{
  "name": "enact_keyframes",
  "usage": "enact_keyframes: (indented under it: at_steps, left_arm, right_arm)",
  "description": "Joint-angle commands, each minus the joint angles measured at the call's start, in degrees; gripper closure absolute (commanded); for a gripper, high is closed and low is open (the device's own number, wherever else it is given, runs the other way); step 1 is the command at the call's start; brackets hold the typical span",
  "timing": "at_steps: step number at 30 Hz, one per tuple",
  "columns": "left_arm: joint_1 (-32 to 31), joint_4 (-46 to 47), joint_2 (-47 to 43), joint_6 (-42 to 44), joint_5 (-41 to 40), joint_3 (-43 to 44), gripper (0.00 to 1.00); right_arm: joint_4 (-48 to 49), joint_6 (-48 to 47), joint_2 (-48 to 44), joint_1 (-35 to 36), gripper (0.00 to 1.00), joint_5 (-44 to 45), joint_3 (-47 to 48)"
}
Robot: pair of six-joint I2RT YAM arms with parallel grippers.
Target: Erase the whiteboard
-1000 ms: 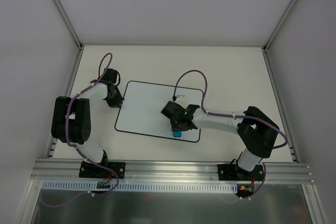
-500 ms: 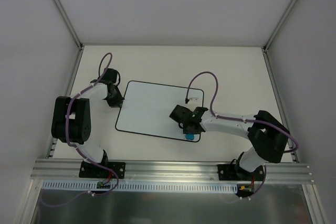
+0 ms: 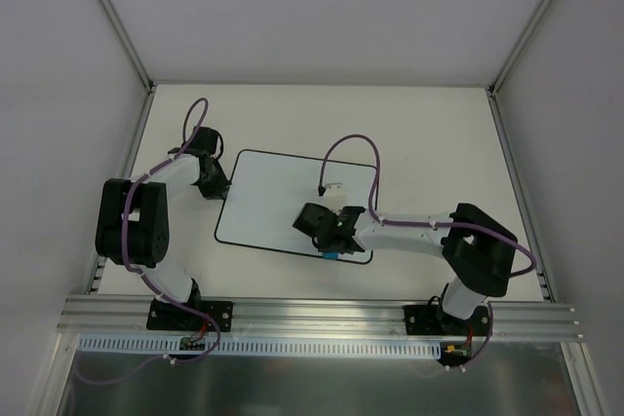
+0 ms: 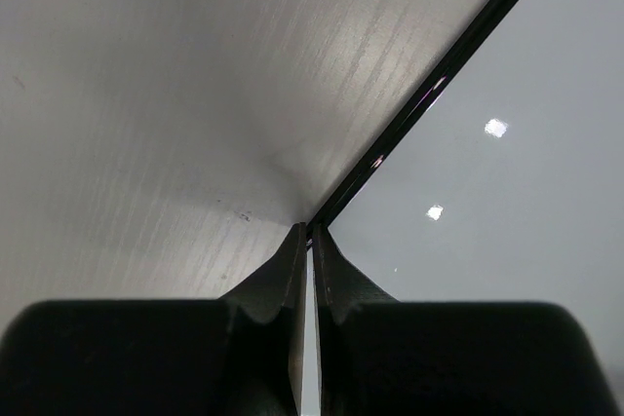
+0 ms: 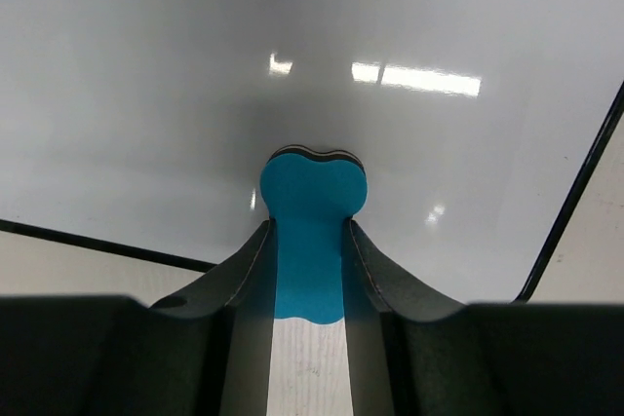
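When you look down from the top camera, the whiteboard point(image 3: 268, 204) lies flat on the table point(image 3: 439, 133) between the two arms, a little skewed to the table's edges. The left gripper point(image 3: 216, 190) sits at the board's left edge near the far corner; from up here its fingers are one dark lump and you cannot read their gap. The right gripper point(image 3: 330, 244) is over the board's near edge, toward the right corner. The eraser point(image 3: 331, 254) shows only as a small blue spot at the black border, mostly hidden by the wrist. At this size the board looks plain white.

On the left wrist view, you see the fingers point(image 4: 331, 270) drawn together to a thin slit with the board's edge running in between them. Their tips meet the board's black border, which runs diagonally up to the right, glossy board on one side and matte table on the other. Whether the tips pinch it or merely straddle it, you cannot tell.

On the right wrist view, the fingers point(image 5: 249, 270) are clamped on the sides of the eraser point(image 5: 313, 187), whose rounded end bulges past the tips onto the board. Its rear shows between the fingers, and the contact itself is hard to make out
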Motion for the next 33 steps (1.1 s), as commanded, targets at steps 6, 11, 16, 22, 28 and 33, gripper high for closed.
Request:
enact_keyframes:
  at_steps: [6,11,16,22,28,33]
  left_arm:
    - [-0.24,-2.15,3.04,-1.80,1.66,-2.07,1.00]
    - [-0.24,-2.15,3.13,-2.15,1.93,-1.98,1.00]
    - [-0.41,-1.98,2.95,-2.15,2.45,-2.16,1.00]
    - [-2.16,-1.72,2.95,-2.68,3.07,-1.98,1.00]
    - [-3.93,-1.71,2.60,-3.30,2.90,-2.42,1.00]
    - [-3.93,-1.72,1.81,-3.73,2.45,-2.25,1.00]
  right_arm:
    - [0.10,5.44,-11.79,-10.41,1.00,1.48,-12.52]
    - [0.19,4.66,-14.97,-13.15,1.00,1.12,-15.70]
    - [0.62,1.76,-9.63,-12.36,1.00,-0.81,-11.31]
    - [1.15,-4.13,-0.66,-10.25,1.00,-4.84,0.29]
    - [1.07,-8.35,4.02,-13.57,1.00,-6.61,4.88]
    - [0.54,-10.55,-0.72,-22.18,1.00,-6.79,1.62]
